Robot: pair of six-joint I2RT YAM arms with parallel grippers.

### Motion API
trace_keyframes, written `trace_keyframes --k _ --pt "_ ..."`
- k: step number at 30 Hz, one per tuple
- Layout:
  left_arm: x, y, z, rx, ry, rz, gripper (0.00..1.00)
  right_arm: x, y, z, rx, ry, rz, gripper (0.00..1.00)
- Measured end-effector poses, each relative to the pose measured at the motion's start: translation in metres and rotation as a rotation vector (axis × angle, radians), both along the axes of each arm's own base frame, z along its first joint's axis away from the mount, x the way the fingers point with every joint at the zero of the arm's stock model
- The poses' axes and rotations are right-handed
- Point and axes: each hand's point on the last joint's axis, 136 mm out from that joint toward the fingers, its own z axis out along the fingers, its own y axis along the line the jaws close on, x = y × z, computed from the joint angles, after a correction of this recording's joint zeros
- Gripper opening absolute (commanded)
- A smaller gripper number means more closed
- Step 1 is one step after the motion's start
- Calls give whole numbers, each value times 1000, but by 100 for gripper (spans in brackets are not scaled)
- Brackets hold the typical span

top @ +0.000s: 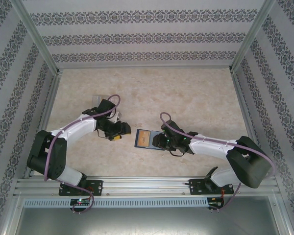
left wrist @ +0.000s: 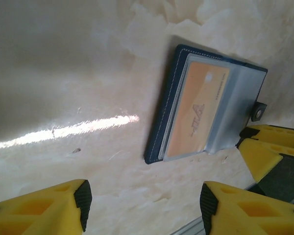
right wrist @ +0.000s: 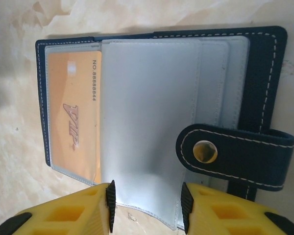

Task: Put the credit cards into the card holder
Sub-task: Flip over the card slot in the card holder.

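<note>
small dark navy-blue bifold card holder [top: 144,138] lies open on the pale marbled table [top: 186,93], a thin yellow-orange credit card [right wrist: 73,127] tucked in its end sleeve; right gripper [right wrist: 147,208], jaws parted, sits over the holder's blue-grey inner leaf [right wrist: 147,112], perhaps touching it; left gripper [left wrist: 144,205] hangs spread wide beside the holder

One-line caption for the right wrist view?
Open navy card holder, one orange card sleeved; right gripper with fingers flanking a clear sleeve.
</note>
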Motion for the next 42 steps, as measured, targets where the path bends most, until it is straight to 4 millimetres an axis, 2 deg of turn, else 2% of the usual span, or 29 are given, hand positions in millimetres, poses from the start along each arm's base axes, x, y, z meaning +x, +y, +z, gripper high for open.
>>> trace_keyframes --k 5,13,18,27,31,36,39,42 --pt "6 -7 -3 -16 -14 -4 61 2 2 2 12 -12 0 43" --pt "2 -15 -18 -28 16 -9 60 7 12 1 54 -10 -4 47" --pt "3 -17 -19 -35 18 -2 59 8 17 2 90 -13 -7 49" --pt "4 -16 -19 -32 16 3 60 15 39 7 210 -25 3 51" --pt "9 -11 -15 -23 16 21 61 17 48 7 254 -22 15 51" --pt "21 7 -9 -10 11 80 61 22 62 7 288 -12 38 51" --pt "25 20 0 -4 0 116 61 27 75 17 311 -31 62 51" --pt "33 34 19 -8 -38 153 62 31 92 33 335 -64 105 51"
